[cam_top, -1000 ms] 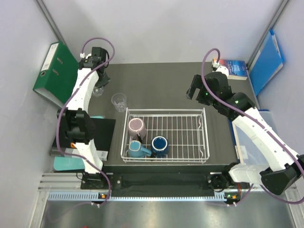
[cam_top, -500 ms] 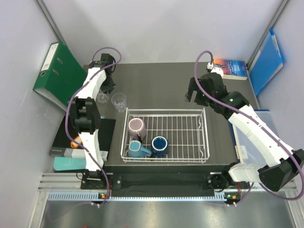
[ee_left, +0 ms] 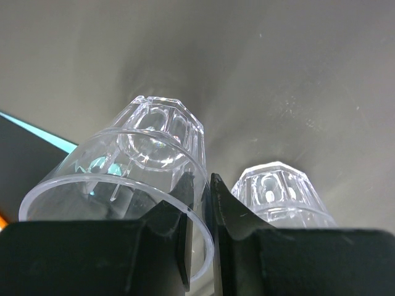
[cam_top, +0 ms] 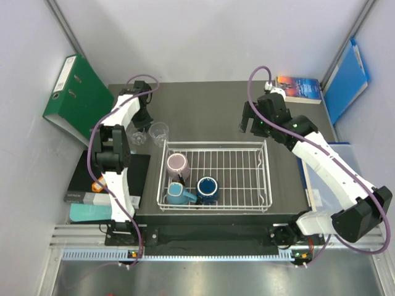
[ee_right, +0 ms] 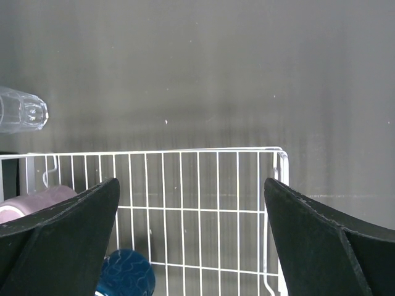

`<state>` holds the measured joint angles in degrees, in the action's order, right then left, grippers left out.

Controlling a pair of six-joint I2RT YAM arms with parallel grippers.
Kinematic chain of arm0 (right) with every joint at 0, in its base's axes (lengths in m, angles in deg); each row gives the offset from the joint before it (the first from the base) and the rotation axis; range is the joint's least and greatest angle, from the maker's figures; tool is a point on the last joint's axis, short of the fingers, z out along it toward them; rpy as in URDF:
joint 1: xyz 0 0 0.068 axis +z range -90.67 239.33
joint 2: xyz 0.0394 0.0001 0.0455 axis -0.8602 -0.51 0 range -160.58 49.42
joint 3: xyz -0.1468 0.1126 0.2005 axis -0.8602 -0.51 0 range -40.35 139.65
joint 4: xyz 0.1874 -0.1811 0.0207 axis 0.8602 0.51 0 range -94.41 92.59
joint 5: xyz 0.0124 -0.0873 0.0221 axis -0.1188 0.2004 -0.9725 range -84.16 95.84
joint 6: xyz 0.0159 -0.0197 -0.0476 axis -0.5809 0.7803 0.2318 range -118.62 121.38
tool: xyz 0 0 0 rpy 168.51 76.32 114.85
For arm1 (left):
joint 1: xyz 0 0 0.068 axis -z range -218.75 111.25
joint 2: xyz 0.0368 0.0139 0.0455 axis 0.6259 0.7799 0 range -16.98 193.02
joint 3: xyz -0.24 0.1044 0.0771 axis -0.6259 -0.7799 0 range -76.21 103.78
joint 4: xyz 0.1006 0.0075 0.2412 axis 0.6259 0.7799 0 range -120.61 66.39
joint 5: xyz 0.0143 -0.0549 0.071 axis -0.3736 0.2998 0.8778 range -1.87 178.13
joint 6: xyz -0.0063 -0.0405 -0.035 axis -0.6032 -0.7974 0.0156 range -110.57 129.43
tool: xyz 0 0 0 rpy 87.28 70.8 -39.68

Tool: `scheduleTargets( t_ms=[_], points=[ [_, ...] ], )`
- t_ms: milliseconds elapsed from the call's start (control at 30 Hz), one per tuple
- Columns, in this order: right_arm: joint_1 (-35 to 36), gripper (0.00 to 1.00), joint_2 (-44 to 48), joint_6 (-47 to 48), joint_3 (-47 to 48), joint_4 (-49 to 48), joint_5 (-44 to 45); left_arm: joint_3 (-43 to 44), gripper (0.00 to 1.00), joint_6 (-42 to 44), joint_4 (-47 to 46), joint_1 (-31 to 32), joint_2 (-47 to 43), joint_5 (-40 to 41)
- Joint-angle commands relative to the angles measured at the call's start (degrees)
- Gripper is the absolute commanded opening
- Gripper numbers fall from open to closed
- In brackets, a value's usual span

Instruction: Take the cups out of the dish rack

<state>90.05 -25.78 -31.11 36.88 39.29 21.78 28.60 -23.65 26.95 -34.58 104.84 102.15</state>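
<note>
Left pincer (ee_left: 199,203), nearer than before, pinches a clear tumbler (ee_left: 145,154) by its wall, just beside the other tumbler (ee_left: 278,188) near the bench (ee_left: 278,61) edge. Right pincer (ee_right: 194,246) gapes empty over the dish rack (ee_right: 185,152), three mugs (cam_top: 208,187) inside.

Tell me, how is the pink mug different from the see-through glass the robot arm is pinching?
The pale pink mug is solid-coloured; the clear faceted tumbler is see-through. The mug sits inside the white wire dish rack; the tumbler is outside it, over the dark table. No gripper holds the mug; the left gripper pinches the tumbler's wall. The mug stands open end down, the tumbler open end up.
</note>
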Motion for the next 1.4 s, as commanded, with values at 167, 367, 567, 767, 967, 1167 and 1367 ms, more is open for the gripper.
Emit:
scheduleTargets(
  t_ms=[167,367,567,767,967,1167,1367],
  points=[
    [-1.5,1.0,-0.5,1.0,-0.4,-2.6,-1.2,-1.6,0.14,-1.2,-2.6,-0.3,-1.0,-0.6],
    [-1.5,1.0,-0.5,1.3,-0.6,-3.1,-1.4,-1.0,0.35,-0.9,-2.4,-0.7,-2.6,0.0],
    [-1.5,1.0,0.0,1.4,-1.0,-3.4,-1.8,0.2,0.49,-1.3,-1.1,-1.2,-4.0,1.8],
    [-1.4,1.0,0.4,1.4,-1.7,-4.3,-1.6,1.7,0.73,-2.5,-0.9,-1.2,-8.3,5.8],
    [-1.5,1.0,1.2,1.5,-3.2,-5.6,-0.1,-1.5,0.76,-3.8,-4.3,-0.9,-17.4,7.9],
    [-1.4,1.0,2.3,2.0,-4.0,-4.5,5.5,-6.4,0.77,-4.3,-6.1,4.6,-29.5,9.3],
    [-1.4,1.0,7.7,5.3,-8.1,-10.1,2.1,-13.1,0.86,-5.1,-6.2,20.2,-39.6,12.1]
  ],
)
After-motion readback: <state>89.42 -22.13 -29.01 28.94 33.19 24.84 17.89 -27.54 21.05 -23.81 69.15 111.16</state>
